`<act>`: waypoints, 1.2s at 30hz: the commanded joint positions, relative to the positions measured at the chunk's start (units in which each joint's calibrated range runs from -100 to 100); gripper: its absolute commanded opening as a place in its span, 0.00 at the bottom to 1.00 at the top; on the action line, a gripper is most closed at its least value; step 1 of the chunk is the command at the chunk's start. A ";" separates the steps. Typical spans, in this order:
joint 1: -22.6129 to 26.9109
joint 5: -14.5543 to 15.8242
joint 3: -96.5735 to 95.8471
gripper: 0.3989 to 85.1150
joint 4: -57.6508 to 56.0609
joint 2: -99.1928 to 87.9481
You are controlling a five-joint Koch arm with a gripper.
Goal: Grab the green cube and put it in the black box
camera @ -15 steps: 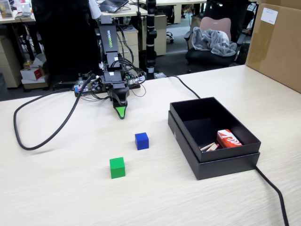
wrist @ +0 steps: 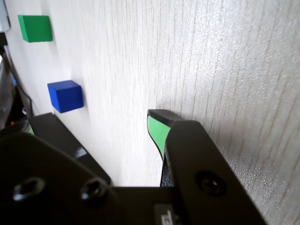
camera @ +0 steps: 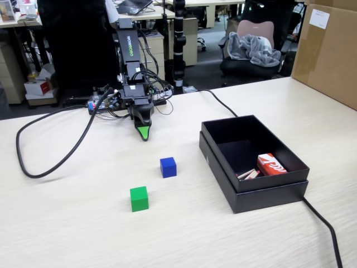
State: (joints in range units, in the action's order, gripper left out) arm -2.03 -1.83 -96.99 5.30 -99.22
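Green cube (camera: 139, 199) sits on the table, well apart from the gripper (camera: 144, 134), nearer the camera, past the blue cube (camera: 168, 167); jaws probably closed, though I cannot tell; nothing held.

Green vertical lettering "WOWROBO" on the black arm (camera: 129, 47), nothing else legible

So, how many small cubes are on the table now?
2. The green cube lies nearest the camera in the fixed view; the blue cube sits just beyond it, closer to the gripper. None seems hidden.
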 commanded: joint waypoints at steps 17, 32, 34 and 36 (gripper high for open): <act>0.00 -0.20 -0.47 0.56 -2.24 0.03; -0.59 -0.15 0.52 0.56 -4.57 -0.09; -0.83 -0.15 1.88 0.56 -6.90 -0.20; -1.32 -0.15 4.15 0.56 -9.93 -0.20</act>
State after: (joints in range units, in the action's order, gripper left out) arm -2.71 -1.78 -94.98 2.44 -99.48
